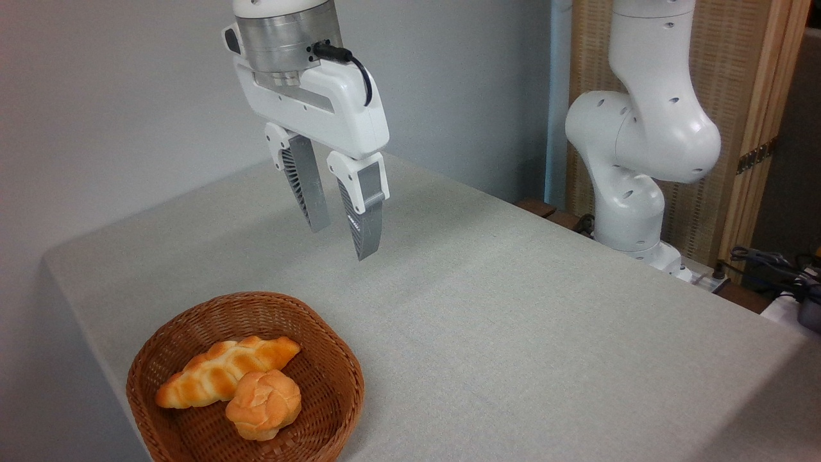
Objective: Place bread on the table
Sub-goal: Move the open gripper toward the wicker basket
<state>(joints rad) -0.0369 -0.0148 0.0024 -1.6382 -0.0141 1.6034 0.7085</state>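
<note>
The bread point(263, 404), a small round knotted golden-orange bun, lies in the brown wicker basket point(337, 359) at the lower left, leaning against a longer braided loaf point(224, 372). The basket stands on the grey-beige cloth table point(513, 308). My gripper point(338, 237) hangs in the air well above and behind the basket, fingers pointing down, fully open with nothing between them.
The arm's white base point(641, 160) stands beyond the table's right edge, with cables point(770, 263) beside it. A grey wall runs behind the table. A wood-and-wicker screen point(750, 96) stands at the back right. The table's left edge falls off near the basket.
</note>
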